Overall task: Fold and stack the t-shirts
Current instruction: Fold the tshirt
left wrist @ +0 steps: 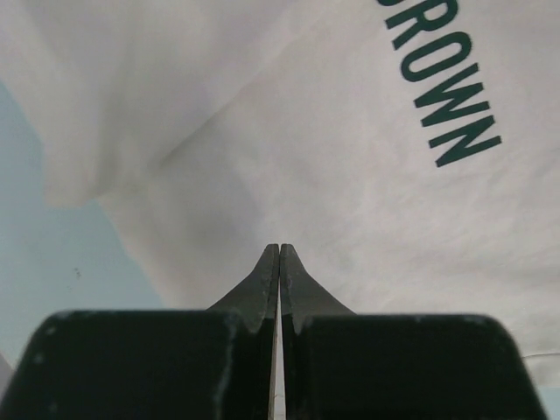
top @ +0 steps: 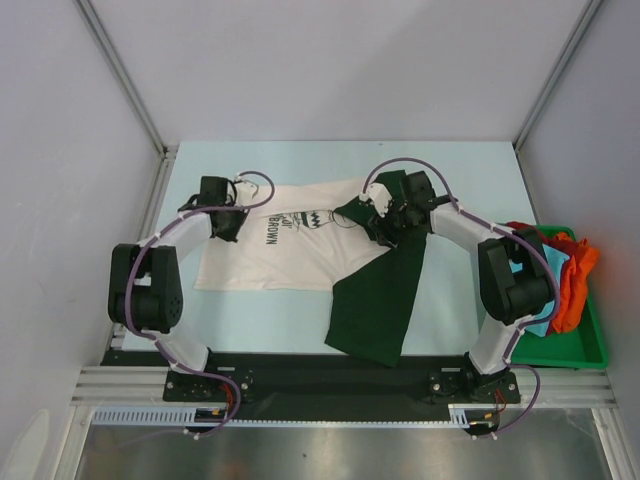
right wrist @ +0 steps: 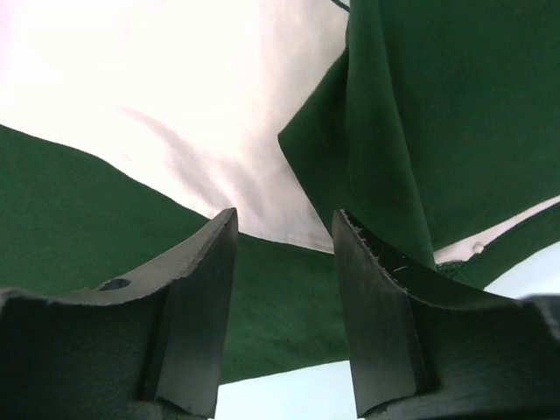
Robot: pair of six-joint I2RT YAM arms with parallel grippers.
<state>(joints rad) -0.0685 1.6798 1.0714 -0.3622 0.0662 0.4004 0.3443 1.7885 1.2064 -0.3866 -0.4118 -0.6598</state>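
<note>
Lying on the pale blue table (top: 450, 170), two garments, neither folded yet:

1. Cream-white t-shirt (top: 270, 262). Spread flat left of centre, chest print up, dark lettering (left wrist: 442, 83) legible as "BROWN". Its right side is covered by item 2, so it probably cannot be folded cleanly until that overlap is cleared.

2. Dark green t-shirt (top: 375, 300). Runs as a loose diagonal band from the white shirt's far right corner toward the near table edge, its upper end bunched and lapped over the white cloth.

3. Left gripper (left wrist: 278, 258). Positioned at the white shirt's far left edge. Fingers pressed tip to tip with no gap. No cloth shows between them, and a pinch of fabric cannot be confirmed from the wrist view.

4. Right gripper (right wrist: 285, 216). Poised over the bunched upper end of the green shirt, fingers parted halfway, nothing between them. Green cloth and a patch of white lie below the gap, a placement suited to taking that edge.

5. Green tray (top: 590, 350). Right edge of the table, holding orange cloth (top: 578, 270) and light blue cloth (top: 540, 322), well apart from both shirts.

Stage, as judged: early, still separating and arranging.
</note>
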